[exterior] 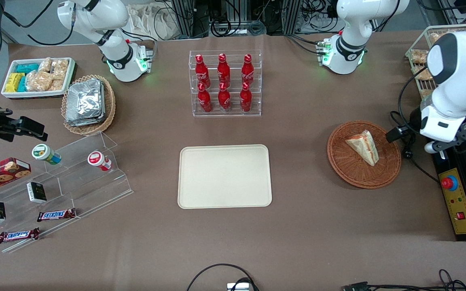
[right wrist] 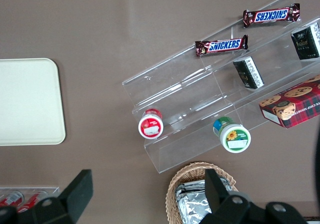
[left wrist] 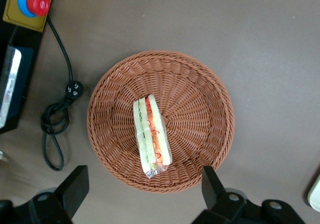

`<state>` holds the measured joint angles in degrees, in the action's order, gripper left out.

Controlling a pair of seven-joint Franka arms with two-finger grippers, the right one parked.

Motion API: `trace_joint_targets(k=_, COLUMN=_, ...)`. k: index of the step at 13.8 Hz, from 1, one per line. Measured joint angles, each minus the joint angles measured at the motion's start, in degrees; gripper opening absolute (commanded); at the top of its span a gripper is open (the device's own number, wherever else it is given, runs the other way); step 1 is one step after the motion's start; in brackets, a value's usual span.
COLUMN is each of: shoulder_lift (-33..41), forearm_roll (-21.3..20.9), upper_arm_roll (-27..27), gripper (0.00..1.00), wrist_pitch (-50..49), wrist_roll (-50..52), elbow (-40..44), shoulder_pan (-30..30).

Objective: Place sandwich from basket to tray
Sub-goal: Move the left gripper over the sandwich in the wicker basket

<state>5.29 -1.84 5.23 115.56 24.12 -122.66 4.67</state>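
Sandwich (exterior: 363, 146) not yet picked; the whole task is left.
At frame centre the tray (exterior: 224, 176) lies bare; at the right the sandwich lies in the basket (exterior: 348, 169); above it hangs the gripper (left wrist: 145, 186), fingers apart, holding nothing.

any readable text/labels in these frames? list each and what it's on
"SNICKERS": on both candy bars on the clear stand.
Too small or blurred to read: red bottles, cookie box, dark packets, two cups.
No text on the sandwich, basket or tray.
The gripper, open, hovers above the basket.
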Motion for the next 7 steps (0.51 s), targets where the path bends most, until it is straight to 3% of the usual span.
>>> trace_joint_targets(k=7, shoulder_lift=2.13, forearm_roll=0.0, upper_arm_roll=-0.03, gripper=1.0, wrist_pitch=12.48, wrist_roll=7.39, elbow=-12.89, shoulder_pan=0.01)
